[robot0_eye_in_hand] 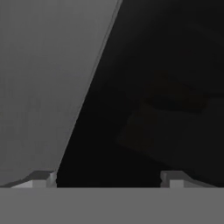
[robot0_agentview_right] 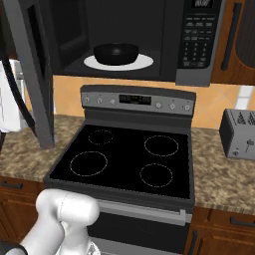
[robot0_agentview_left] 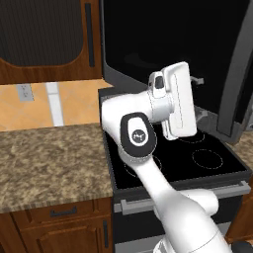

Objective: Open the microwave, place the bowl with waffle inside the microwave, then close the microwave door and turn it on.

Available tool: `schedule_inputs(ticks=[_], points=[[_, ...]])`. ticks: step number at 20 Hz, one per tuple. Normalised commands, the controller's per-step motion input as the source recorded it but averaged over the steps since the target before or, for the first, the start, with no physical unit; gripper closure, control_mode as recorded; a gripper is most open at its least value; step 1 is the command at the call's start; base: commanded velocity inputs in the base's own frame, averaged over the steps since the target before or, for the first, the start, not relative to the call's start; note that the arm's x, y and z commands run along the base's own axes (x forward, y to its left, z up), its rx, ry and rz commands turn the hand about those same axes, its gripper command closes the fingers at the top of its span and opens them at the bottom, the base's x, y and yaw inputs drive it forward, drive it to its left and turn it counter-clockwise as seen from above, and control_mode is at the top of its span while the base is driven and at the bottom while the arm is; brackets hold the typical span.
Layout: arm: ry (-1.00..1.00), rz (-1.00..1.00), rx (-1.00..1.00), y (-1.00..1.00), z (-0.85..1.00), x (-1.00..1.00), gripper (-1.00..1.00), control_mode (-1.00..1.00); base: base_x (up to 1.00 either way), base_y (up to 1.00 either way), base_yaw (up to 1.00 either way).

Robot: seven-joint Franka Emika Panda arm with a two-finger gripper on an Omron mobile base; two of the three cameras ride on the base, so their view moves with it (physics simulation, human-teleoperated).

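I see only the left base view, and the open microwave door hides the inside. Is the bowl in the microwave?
Observer: Yes. In the right base view the black bowl sits on the white turntable inside the microwave.
Operator: Is the gripper open?
Observer: Yes. In the hand view the gripper has its tips wide apart, with nothing between them.
Operator: Where are the buttons?
Observer: The button panel is at the microwave's right edge.

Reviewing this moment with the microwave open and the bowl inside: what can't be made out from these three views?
- Waffle: right base view, the bowl's wall hides its contents.
- Button labels on the microwave panel: too small.
- Gripper: hand view shows wide-apart fingertips before dark glass; contact unclear.
- Toaster: cut off at the right edge.
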Motion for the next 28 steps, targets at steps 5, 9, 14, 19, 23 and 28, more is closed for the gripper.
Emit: schedule_inputs(ticks=[5, 9, 14, 19, 23, 28], points=[[0.14, 0.08, 0.09, -1.00, 0.03, 1.00, -1.00, -1.00, 0.00, 0.00, 0.00], [0.13, 0.16, 0.08, -1.00, -0.10, 1.00, -1.00, -1.00, 0.00, 0.00, 0.00], [0.17, 0.23, 0.15, -0.78, 0.00, 1.00, -1.00, -1.00, 0.00, 0.00, 0.00], [0.18, 0.28, 0.17, -0.44, 0.00, 0.82, -1.00, -1.00, 0.00, 0.00, 0.00], [0.15, 0.30, 0.11, -0.13, 0.00, 0.70, -1.00, -1.00, 0.00, 0.00, 0.00], [0.11, 0.30, 0.05, -0.14, 0.00, 0.90, -1.00, -1.00, 0.00, 0.00, 0.00]])
